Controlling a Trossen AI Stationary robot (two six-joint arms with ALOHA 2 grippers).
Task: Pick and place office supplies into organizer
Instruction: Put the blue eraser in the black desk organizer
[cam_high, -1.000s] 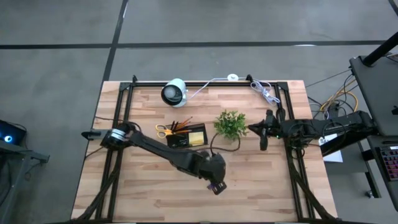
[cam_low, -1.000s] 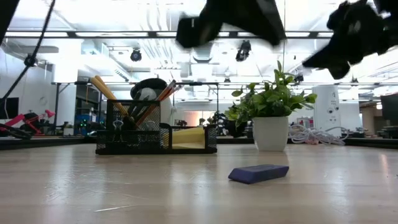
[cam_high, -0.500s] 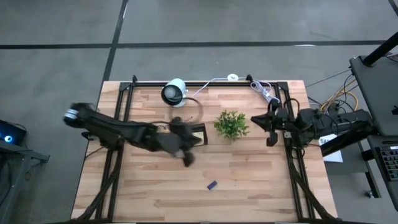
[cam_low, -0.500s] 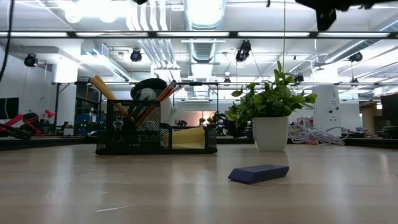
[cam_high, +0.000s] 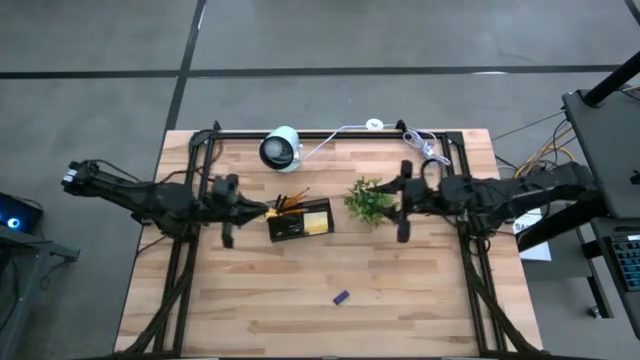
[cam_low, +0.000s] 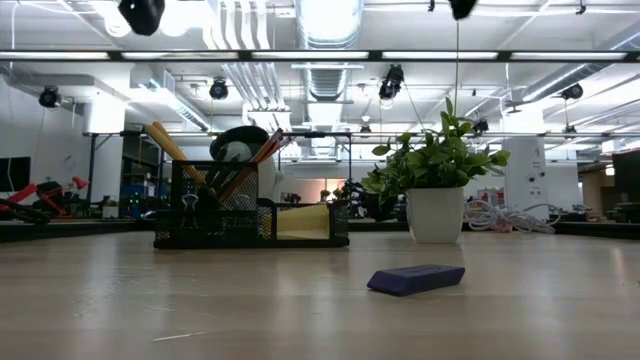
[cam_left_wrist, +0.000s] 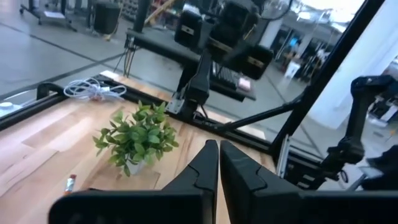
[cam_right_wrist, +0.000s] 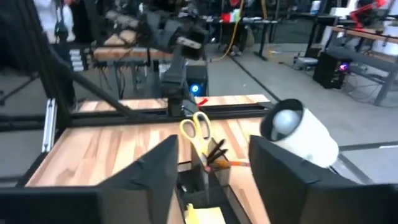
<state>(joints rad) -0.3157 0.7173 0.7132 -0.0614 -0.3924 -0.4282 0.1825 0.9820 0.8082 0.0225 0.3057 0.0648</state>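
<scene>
Oddly, beside the organizer the left gripper looks pinched together, the right gripper spread; fingertips blur.

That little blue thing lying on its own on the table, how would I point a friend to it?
Start from the wooden table and find the black organizer near its middle, beside the green potted plant. Move from there toward the table's front edge, across bare wood, to the small blue piece. It is the only loose item there, flat, dark blue, and apart from everything else.
</scene>
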